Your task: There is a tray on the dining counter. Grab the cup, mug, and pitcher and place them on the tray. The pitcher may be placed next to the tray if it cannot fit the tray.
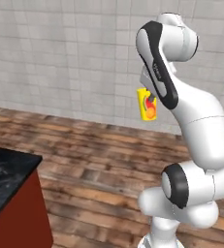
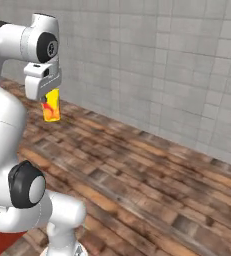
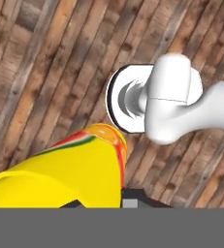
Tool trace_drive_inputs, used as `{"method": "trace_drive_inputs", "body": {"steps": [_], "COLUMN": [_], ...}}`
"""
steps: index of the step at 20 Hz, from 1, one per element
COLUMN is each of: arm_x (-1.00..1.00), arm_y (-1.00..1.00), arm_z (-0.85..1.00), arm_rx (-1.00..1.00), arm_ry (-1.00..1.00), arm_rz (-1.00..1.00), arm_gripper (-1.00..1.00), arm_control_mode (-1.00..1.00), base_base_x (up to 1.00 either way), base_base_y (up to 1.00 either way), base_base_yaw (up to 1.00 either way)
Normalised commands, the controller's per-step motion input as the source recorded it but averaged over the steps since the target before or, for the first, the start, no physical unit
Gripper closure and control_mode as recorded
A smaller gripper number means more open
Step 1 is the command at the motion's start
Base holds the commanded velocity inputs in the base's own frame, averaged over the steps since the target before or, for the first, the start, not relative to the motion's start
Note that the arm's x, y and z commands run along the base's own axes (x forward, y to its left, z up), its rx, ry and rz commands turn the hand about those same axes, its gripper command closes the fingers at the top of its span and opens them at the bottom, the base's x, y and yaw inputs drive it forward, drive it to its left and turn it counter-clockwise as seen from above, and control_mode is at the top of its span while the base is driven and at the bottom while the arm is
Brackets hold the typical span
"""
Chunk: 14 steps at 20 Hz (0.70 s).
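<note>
My gripper point(image 2: 49, 98) is shut on the cup point(image 1: 148, 104), a small yellow tumbler with a red-and-green fruit mark, and holds it high in the air beside my upper arm. Seen from the right, the cup point(image 2: 51, 106) hangs just under the white hand. The hand view looks straight down past the cup point(image 3: 70, 169) at the floor far below. A corner of the dining counter point(image 1: 7, 167), black marble on a red base, juts in at the lower left, well below and to the left of the cup. The tray, mug and pitcher are out of view.
A brown wooden plank floor point(image 1: 94, 164) spreads under the arm. A grey tiled wall point(image 1: 60, 58) closes the back. The counter's red base point(image 1: 24, 215) stands close at the left.
</note>
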Motion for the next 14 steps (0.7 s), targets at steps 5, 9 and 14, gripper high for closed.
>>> {"method": "trace_drive_inputs", "body": {"steps": [5, 9, 14], "arm_x": [0.0, 0.0, 0.0], "arm_y": [0.0, 0.0, 0.0], "arm_z": [0.0, 0.0, 0.0], "arm_rx": [0.0, 0.0, 0.0], "arm_ry": [0.0, 0.0, 0.0], "arm_rz": [0.0, 0.0, 0.0], "arm_gripper": [1.0, 1.0, 1.0], "arm_control_mode": [1.0, 1.0, 1.0], "base_base_x": [1.0, 0.98, 0.92], "base_base_y": [-0.35, -0.4, -0.46], "base_base_yaw": [0.61, 0.63, 0.61]}}
